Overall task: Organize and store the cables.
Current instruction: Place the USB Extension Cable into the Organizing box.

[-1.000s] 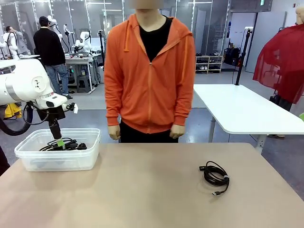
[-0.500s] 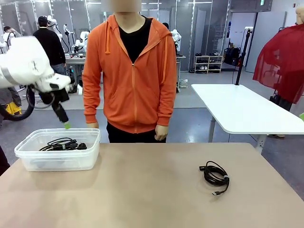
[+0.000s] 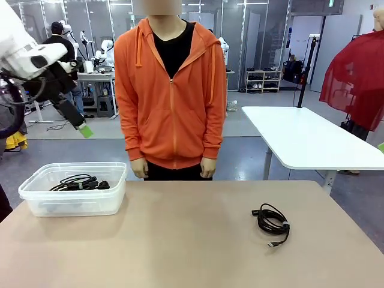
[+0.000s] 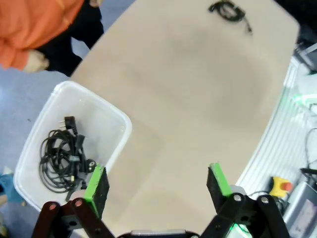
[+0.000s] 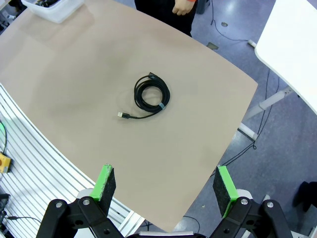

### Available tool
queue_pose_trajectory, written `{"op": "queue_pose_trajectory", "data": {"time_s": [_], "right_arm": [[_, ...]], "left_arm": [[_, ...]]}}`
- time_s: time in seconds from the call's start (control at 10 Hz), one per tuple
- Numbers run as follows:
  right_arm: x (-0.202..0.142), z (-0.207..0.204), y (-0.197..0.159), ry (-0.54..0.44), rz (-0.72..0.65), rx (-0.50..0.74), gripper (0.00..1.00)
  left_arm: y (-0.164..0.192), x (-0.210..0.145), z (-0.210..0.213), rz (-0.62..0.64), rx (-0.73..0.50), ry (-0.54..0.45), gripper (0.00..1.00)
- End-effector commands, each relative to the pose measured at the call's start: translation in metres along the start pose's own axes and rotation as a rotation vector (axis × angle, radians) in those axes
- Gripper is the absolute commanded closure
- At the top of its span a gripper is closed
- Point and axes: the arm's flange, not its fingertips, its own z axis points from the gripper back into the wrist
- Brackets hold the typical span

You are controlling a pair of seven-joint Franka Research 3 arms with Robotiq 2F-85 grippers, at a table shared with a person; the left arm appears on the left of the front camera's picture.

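Note:
A clear plastic bin stands at the table's left and holds coiled black cables. Another coiled black cable lies alone on the right of the table. My left gripper hangs open and empty high above the bin's back edge. Its wrist view looks down between its spread green pads at the bin, the cables inside and the far cable. High over the table, my right gripper stands open and empty, with the lone cable below it.
A person in an orange hoodie stands at the far edge, hands down at the sides. A second white table stands behind on the right. The bin's corner shows at the top left of the right wrist view.
My left gripper has risen out of the bin, empty, up and slightly right. The cables stay in the bin. The person stepped left, then shifted a little right.

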Motion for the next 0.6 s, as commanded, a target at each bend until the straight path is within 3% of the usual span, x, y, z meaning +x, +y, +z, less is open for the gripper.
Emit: {"op": "queue_pose_trajectory", "data": {"time_s": [0.0, 0.5], "right_arm": [[-0.002, 0.001, 0.000, 0.000, 0.003, 0.000, 0.00], [-0.002, 0.001, 0.000, 0.000, 0.003, 0.000, 0.00]], "left_arm": [[-0.019, -0.018, -0.012, -0.016, 0.066, -0.029, 0.00], [-0.035, -0.028, -0.012, 0.001, 0.071, -0.030, 0.00]]}}
